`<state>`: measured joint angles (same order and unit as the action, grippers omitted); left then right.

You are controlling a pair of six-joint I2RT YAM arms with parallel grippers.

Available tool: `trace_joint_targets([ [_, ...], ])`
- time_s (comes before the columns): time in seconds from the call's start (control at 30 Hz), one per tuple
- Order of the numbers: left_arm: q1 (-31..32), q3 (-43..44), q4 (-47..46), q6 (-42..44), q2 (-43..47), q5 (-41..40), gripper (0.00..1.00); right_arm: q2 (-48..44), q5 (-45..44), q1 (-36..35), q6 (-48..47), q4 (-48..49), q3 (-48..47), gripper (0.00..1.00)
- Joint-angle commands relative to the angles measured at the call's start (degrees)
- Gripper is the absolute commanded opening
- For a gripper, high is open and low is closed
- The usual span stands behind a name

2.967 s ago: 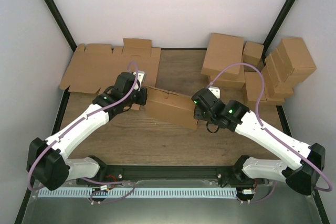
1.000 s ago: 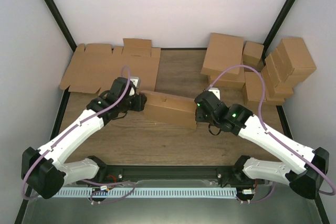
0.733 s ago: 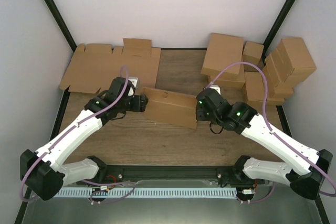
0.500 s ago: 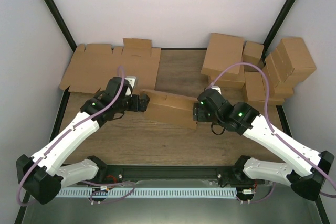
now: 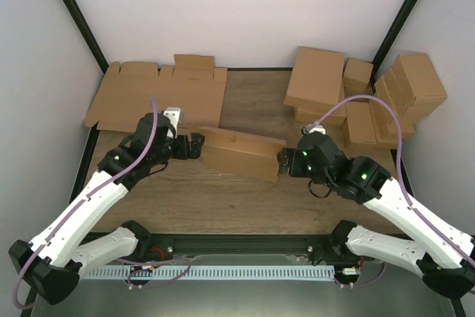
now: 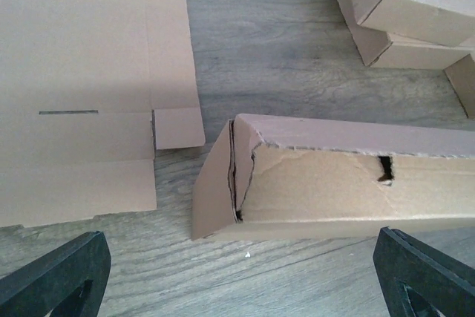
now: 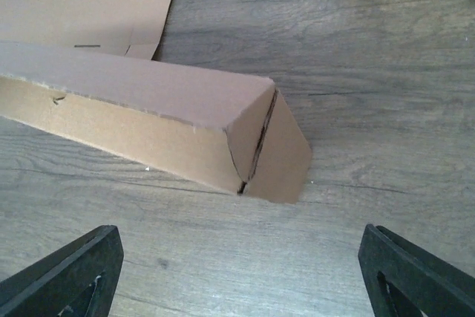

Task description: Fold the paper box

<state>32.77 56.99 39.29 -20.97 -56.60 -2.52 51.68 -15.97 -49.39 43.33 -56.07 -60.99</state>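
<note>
The paper box (image 5: 241, 154), a long brown cardboard box folded shut, lies on the wooden table between the two arms. My left gripper (image 5: 194, 146) stands open just off its left end, not touching it. My right gripper (image 5: 284, 162) is open close to the right end, also apart from it. The left wrist view looks at the box's long side, with a slightly gaping side flap, and the left gripper (image 6: 237, 276) has only table between its fingers (image 6: 52, 276). In the right wrist view the box's right end (image 7: 260, 146) lies ahead of the wide-open right gripper (image 7: 239, 272).
Flat cardboard blanks (image 5: 156, 94) lie at the back left, their edge close to the box's left end (image 6: 74, 72). Several closed brown boxes (image 5: 356, 98) are stacked at the back right (image 6: 401, 5). Black frame posts and white walls bound the table.
Both grippers have opened and drawn back from the box's ends. The box, earlier pinched between them, now rests loose on the table.
</note>
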Motion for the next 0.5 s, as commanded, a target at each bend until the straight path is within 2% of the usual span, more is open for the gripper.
trace_joint_targets([
  [0.0,0.1,0.48,1.25,-0.74,3.15,0.27,0.99,-4.13,0.96,-0.43,1.44,-0.92,1.84,0.89],
  [0.1,0.1,-0.56,0.45,-0.63,4.42,1.02,0.9,-5.96,1.71,-0.44,1.7,-0.09,3.13,0.82],
  [0.27,0.09,0.75,-0.82,-0.99,1.95,1.66,0.66,-4.17,0.47,-0.45,1.65,0.69,1.24,0.64],
  [0.47,0.1,2.24,-2.81,-0.63,-2.47,1.03,0.52,0.97,-3.02,-0.49,1.09,1.79,-0.58,0.45],
])
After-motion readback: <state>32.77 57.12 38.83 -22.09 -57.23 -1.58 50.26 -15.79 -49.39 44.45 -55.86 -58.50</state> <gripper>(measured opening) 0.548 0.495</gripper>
